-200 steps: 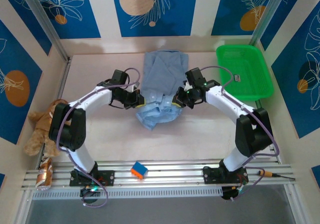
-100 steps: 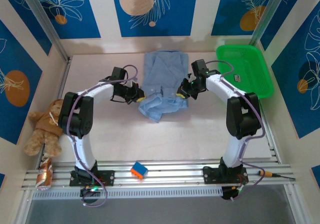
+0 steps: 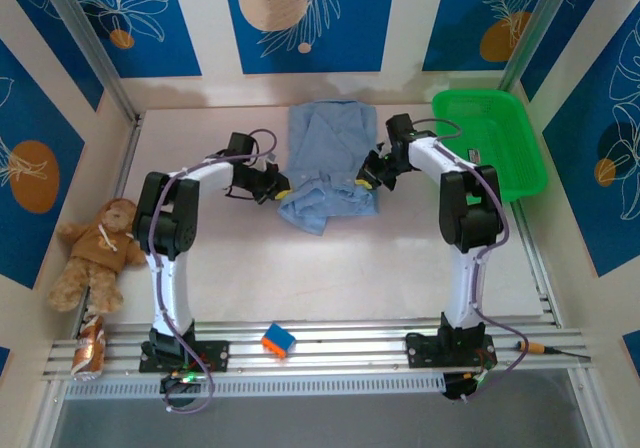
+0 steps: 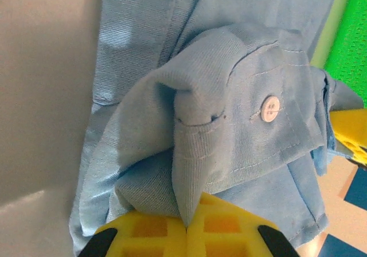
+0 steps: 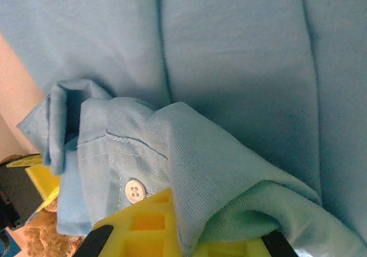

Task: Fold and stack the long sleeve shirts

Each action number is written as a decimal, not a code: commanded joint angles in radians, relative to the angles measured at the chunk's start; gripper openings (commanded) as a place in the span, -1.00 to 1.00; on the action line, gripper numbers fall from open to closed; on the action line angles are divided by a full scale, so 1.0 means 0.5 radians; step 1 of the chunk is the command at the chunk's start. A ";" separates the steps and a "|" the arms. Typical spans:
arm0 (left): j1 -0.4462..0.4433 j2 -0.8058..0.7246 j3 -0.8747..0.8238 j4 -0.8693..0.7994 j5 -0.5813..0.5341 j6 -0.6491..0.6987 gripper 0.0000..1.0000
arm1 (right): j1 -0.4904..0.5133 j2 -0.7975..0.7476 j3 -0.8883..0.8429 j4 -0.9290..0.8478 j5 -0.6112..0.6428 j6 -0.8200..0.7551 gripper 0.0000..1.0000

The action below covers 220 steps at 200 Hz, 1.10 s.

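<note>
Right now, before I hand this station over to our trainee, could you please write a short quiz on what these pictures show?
1. True or false: the left gripper is shut on the light blue shirt.
2. In the top view, on which side of the shirt does the green basket stand? A. left. B. right. C. nearer the arm bases.
3. Fill the gap: in the right wrist view, beside the right gripper, a small white ___ is sewn on the fabric.
Key: 1 true; 2 B; 3 button.
</note>
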 commanded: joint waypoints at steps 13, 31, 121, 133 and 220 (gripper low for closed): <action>0.012 0.054 0.050 0.044 0.032 -0.070 -0.17 | -0.019 0.152 0.138 -0.086 -0.049 -0.038 -0.76; 0.030 -0.009 -0.006 0.120 0.006 -0.126 0.20 | -0.030 0.133 0.170 -0.088 -0.074 -0.048 -0.34; 0.222 -0.654 -0.106 -0.314 -0.439 0.224 0.86 | -0.103 -0.506 -0.079 -0.223 0.112 -0.251 0.33; 0.219 -0.740 -0.160 -0.388 -0.487 0.332 0.83 | -0.098 -0.611 -0.213 -0.205 0.145 -0.252 0.32; -0.163 -0.714 -0.713 -0.270 -0.503 0.444 -0.84 | 0.325 -0.788 -1.071 0.385 0.114 0.037 -0.97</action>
